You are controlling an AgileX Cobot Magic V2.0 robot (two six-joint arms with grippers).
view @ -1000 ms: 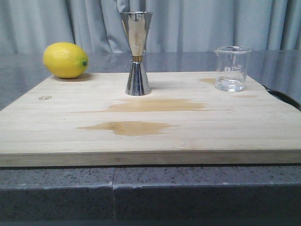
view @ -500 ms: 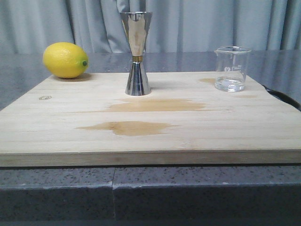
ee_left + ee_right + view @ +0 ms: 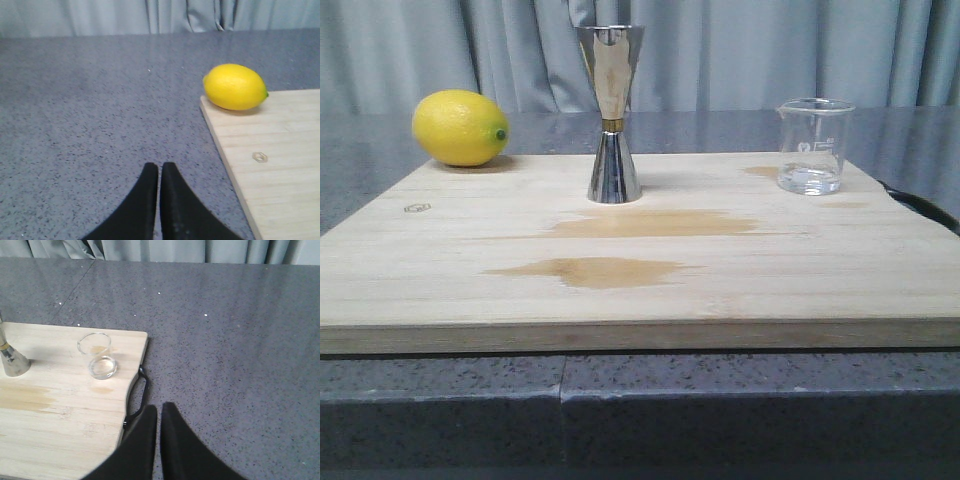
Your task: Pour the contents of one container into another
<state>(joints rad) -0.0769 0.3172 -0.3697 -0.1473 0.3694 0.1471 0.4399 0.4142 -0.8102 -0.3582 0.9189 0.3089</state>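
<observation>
From my remote station, both arms sit back off the wooden board (image 3: 640, 290): the left gripper (image 3: 159, 172) has its fingers pressed together with nothing between them over bare grey counter (image 3: 90, 115), and the right gripper (image 3: 158, 415) is likewise closed and empty beside the board's black handle (image 3: 134, 400). Nearer on the board lie two tan wet-looking stains (image 3: 590, 270). Farther back, the steel jigger (image 3: 612, 115) stands upright near the middle, the glass beaker (image 3: 812, 146) upright well apart at the right rear corner with a little clear liquid in its bottom, and a lemon (image 3: 459, 127) at the left rear corner. I judge the reach for the beaker has not begun; I would open the right claw wide first, come in level at mid-height, and clamp gently, since thin glass could slip or tip.
</observation>
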